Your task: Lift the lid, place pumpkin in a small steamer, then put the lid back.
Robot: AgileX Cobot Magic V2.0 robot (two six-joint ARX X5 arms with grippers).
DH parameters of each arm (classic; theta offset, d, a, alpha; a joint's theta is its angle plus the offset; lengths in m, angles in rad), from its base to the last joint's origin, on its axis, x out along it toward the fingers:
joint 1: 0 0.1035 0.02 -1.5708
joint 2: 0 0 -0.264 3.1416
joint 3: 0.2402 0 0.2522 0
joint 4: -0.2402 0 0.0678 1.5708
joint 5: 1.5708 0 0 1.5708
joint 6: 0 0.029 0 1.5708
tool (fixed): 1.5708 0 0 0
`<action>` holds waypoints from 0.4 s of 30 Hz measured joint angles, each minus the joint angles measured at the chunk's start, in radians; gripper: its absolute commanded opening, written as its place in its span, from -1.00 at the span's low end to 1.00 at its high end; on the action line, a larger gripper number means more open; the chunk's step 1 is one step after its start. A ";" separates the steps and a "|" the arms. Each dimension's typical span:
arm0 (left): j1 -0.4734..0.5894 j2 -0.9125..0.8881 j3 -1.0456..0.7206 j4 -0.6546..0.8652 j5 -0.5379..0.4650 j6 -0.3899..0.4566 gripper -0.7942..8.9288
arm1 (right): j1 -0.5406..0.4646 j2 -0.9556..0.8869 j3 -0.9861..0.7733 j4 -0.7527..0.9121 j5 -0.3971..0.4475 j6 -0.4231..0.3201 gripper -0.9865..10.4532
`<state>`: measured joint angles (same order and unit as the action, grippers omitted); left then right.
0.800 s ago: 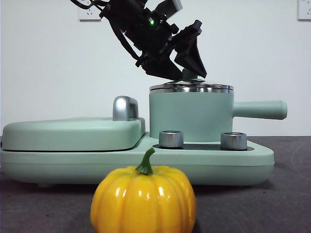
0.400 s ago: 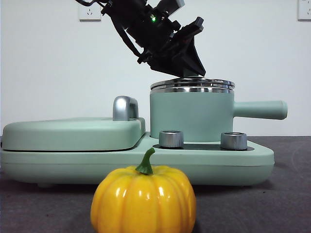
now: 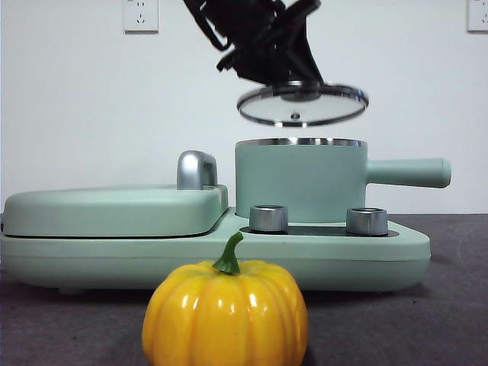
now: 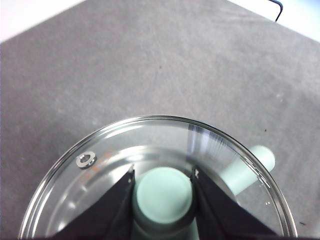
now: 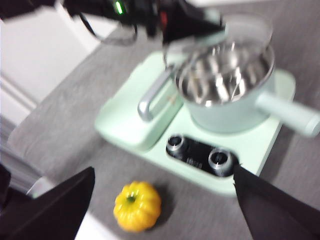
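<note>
The glass lid [image 3: 303, 105] with its steel rim hangs slightly tilted, clear above the small steamer [image 3: 299, 179]. My left gripper [image 3: 284, 72] comes down from the top and is shut on the lid's mint-green knob [image 4: 164, 194]; the left wrist view shows the glass [image 4: 150, 140] spread around the jaws. The steamer stands open, and a steel rack shows inside it [image 5: 225, 85]. On the dark table in front of the appliance sits the yellow pumpkin [image 3: 225, 313], also in the right wrist view [image 5: 137, 205]. My right gripper [image 5: 163, 172] is open, high above the table, holding nothing.
The steamer stands on a mint-green base [image 3: 213, 259] beside a flat griddle cover [image 3: 114, 210] with a chrome handle [image 3: 196, 169]. Two steel dials [image 3: 268, 218] [image 3: 367, 221] sit at the base's front. The steamer's long handle [image 3: 408, 172] points right.
The left gripper closed on the knob and raised the lid straight up off the steamer, so a gap now shows between them. The pumpkin has not moved.
</note>
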<state>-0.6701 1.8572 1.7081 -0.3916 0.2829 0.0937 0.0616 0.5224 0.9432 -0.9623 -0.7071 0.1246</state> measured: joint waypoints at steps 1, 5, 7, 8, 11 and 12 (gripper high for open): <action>0.000 -0.002 0.008 -0.010 0.000 0.001 -0.79 | 0.011 0.017 0.003 -0.006 0.000 0.003 -0.06; 0.011 -0.027 0.012 -0.056 0.001 0.024 -0.79 | 0.070 0.079 0.035 -0.006 0.008 0.005 -0.06; 0.024 -0.051 0.012 -0.077 0.001 0.039 -0.79 | 0.103 0.109 0.053 -0.004 0.030 0.011 -0.06; 0.034 -0.071 0.012 -0.092 0.000 0.050 -0.79 | 0.121 0.126 0.061 -0.005 0.041 0.014 -0.06; 0.065 -0.134 0.012 -0.123 0.000 0.071 -0.79 | 0.185 0.180 0.084 -0.003 0.086 0.019 -0.06; 0.076 -0.153 0.012 -0.133 0.000 0.076 -0.79 | 0.208 0.199 0.091 -0.001 0.100 0.023 -0.06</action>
<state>-0.5945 1.7046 1.7203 -0.5243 0.2832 0.1696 0.2691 0.7212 1.0340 -0.9630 -0.6067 0.1471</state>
